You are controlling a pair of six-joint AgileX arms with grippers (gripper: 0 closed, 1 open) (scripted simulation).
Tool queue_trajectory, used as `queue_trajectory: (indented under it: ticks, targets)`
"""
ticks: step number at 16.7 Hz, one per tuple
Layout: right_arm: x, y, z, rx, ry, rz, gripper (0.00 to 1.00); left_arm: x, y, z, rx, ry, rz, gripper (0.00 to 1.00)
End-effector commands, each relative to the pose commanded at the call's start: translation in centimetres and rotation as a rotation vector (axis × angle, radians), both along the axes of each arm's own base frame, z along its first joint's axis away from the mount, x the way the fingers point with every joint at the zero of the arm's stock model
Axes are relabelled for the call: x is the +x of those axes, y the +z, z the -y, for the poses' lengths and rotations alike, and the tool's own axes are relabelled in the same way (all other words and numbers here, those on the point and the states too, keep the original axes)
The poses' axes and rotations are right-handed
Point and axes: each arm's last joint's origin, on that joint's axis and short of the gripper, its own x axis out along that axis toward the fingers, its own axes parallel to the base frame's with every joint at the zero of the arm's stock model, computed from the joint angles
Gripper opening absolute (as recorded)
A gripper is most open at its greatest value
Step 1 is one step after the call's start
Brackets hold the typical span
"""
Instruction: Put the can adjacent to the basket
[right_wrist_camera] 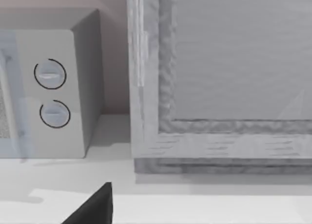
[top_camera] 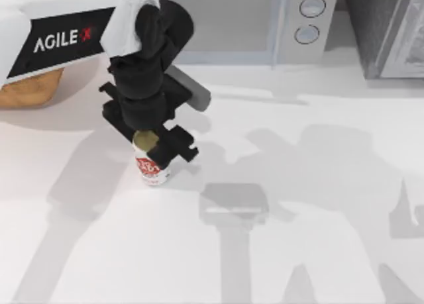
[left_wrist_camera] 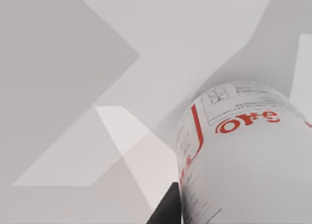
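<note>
From above, my left gripper [top_camera: 156,145] is clamped on the small white can with red lettering and a dull gold top [top_camera: 151,163], upright at the table's left-centre. The orange-brown woven wicker basket [top_camera: 28,90] lies well apart, far-left, partly under my arm, so I judge the carry runs left and away. The white tabletop [top_camera: 318,251] between looks bare.

My left wrist view has the can [left_wrist_camera: 243,160] close, its long axis upright.

My right wrist view faces a grey microwave [right_wrist_camera: 53,92] and a grey cabinet [right_wrist_camera: 219,77]; I cannot tell my right gripper's state.
</note>
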Motion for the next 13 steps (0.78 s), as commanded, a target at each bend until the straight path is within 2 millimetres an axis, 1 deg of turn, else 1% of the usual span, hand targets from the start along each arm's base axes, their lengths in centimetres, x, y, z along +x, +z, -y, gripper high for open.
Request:
queue_trajectory:
  ticks: [5, 6, 7, 8, 10, 13]
  targets:
    - [0.0, 0.0, 0.0, 0.000, 0.000, 0.000, 1.00, 0.0, 0.1, 0.0, -0.001, 0.000, 0.001, 0.00]
    - [0.0, 0.0, 0.0, 0.000, 0.000, 0.000, 1.00, 0.0, 0.0, -0.1, 0.001, 0.004, -0.001, 0.00]
    - [0.0, 0.0, 0.0, 0.000, 0.000, 0.000, 1.00, 0.0, -0.2, -0.6, 0.014, 0.024, -0.011, 0.00]
    - [0.0, 0.0, 0.0, 0.000, 0.000, 0.000, 1.00, -0.1, -0.5, -1.6, 0.036, 0.063, -0.029, 0.00]
    - [0.0, 0.0, 0.0, 0.000, 0.000, 0.000, 1.00, -0.2, -1.4, -4.8, 0.097, 0.180, -0.082, 0.00]
    - [0.0, 0.0, 0.0, 0.000, 0.000, 0.000, 1.00, -0.8, -2.7, -11.5, 0.184, 0.399, -0.183, 0.00]
